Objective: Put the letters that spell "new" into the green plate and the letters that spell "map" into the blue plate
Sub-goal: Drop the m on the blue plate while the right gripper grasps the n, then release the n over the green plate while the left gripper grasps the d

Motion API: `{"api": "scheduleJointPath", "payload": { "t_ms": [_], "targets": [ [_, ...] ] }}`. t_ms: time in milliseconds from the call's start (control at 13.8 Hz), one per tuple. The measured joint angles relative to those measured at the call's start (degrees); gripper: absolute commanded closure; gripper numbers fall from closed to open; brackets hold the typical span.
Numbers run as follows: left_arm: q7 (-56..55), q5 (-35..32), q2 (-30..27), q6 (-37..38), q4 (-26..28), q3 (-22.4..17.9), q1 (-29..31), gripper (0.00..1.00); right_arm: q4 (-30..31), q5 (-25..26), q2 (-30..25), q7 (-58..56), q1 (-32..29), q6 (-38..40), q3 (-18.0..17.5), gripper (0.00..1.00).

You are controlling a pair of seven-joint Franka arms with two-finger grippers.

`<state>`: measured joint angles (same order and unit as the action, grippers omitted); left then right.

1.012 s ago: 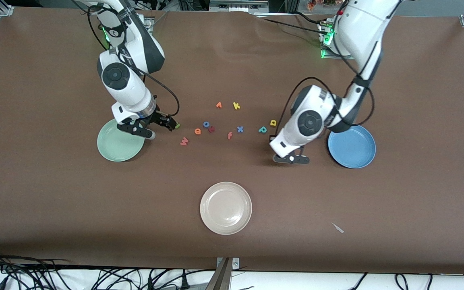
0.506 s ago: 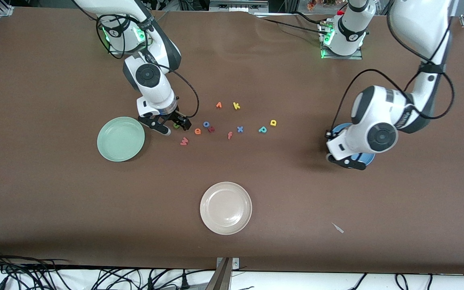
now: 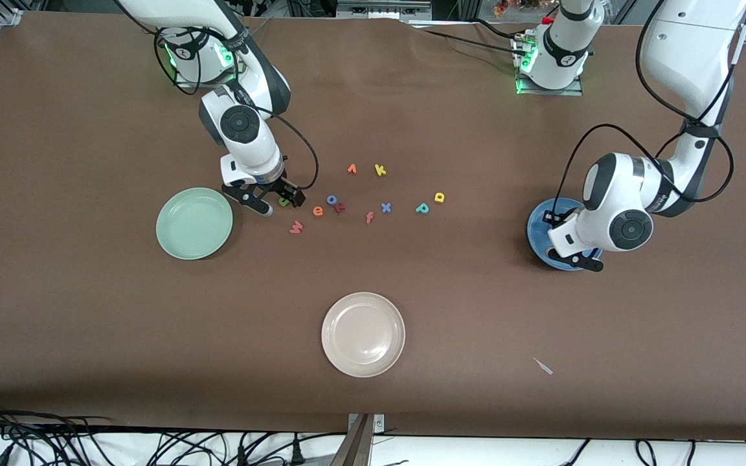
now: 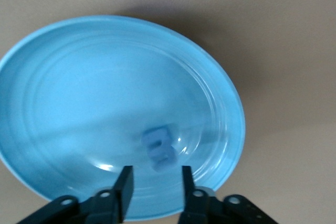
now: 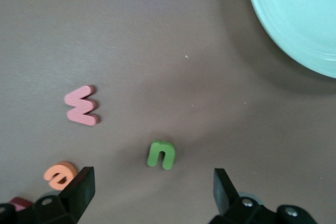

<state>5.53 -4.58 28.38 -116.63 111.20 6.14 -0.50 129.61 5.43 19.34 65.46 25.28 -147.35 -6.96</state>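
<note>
- Left gripper (image 4: pixel 156 178): it hangs low over the round medium-blue plate (image 3: pixel 537 223), which sits at 3 o'clock on the table as you see it from the front camera. Its fingers stand a narrow gap apart and hold nothing.
- Tiny blue foam m (image 4: pixel 160 148): it shows inside the blue plate, free of both fingers. You can judge this letter delivered.
- Right gripper (image 5: pixel 152 192): it is spread wide and empty, low over the table at 3 o'clock of the round pale mint-green plate (image 3: pixel 194 223). The wide spread appears meant to straddle the next letter.
- Tiny olive-green foam n (image 5: pixel 161 154): it lies flat on the brown table between the right gripper's fingers and is not yet gripped. You would judge it the pick in hand.
- Pinkish-red foam w (image 3: pixel 296 227): it lies on the table at 5 o'clock of the n.
- Orange foam e (image 3: pixel 317 211): it lies on the table at 4 o'clock of the n.
- Teal-green foam p (image 3: pixel 422 208) and yellow foam a (image 3: pixel 439 197): they lie side by side on the table, well off at 9 o'clock of the blue plate, awaiting the left arm.
- Green plate: it is empty.
- Not for sorting: the pinkish-red f (image 3: pixel 369 217), blue x (image 3: pixel 386 208), yellow k (image 3: pixel 380 170) and dark red letter (image 3: pixel 340 208) at table centre, and the cream-white plate (image 3: pixel 363 334) at 6 o'clock.
</note>
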Motion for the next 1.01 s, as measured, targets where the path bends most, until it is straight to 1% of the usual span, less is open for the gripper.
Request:
{"api": "scheduleJointPath", "payload": {
  "t_ms": [145, 217, 361, 434, 506, 578, 723, 940, 1012],
  "targets": [
    [-0.23, 0.00, -0.89, 2.98, -1.34, 1.81, 0.15, 0.00, 1.54, 0.07, 0.20, 0.01, 0.00, -1.95, 0.00, 0.01],
    [-1.36, 0.01, -1.91, 4.93, -2.29, 3.87, 0.19, 0.00, 2.19, 0.08, 0.55, 0.01, 0.00, -3.10, 0.01, 0.01],
    [-5.72, 0.00, -4.38, 6.78, -3.20, 9.54, 0.06, 0.00, 2.71, 0.21, 1.58, 0.02, 0.00, -4.72, 0.03, 0.05],
    [-6.97, 0.00, -5.19, 6.87, -3.20, 12.21, -0.17, 0.00, 2.73, 0.51, 2.15, 0.03, 0.00, -5.36, 0.04, 0.08],
    [-7.69, 0.00, -5.52, 6.74, -3.19, 14.65, -0.44, 0.00, 2.73, 0.90, 2.75, 0.03, 0.00, -5.94, 0.04, 0.14],
    [-7.85, 0.00, -5.41, 6.01, -3.13, 16.58, -0.58, 0.00, 2.73, 1.21, 3.16, 0.08, 0.00, -6.41, 0.04, 0.21],
    [-8.23, 0.00, -4.33, 0.38, -2.63, 20.21, -0.79, 0.00, 2.73, 1.50, 3.50, 0.10, 0.00, -6.78, 0.05, 0.40],
    [-8.57, 0.00, -0.20, -10.17, -1.65, 22.05, -2.09, 0.00, 2.67, 1.53, 3.47, 0.10, 0.01, -7.04, 0.05, 0.74],
    [-8.82, 0.00, 1.14, -12.97, -1.45, 22.25, -3.19, 0.00, 2.62, 1.54, 3.42, 0.10, 0.03, -7.28, 0.02, 0.84]
  ]
}}
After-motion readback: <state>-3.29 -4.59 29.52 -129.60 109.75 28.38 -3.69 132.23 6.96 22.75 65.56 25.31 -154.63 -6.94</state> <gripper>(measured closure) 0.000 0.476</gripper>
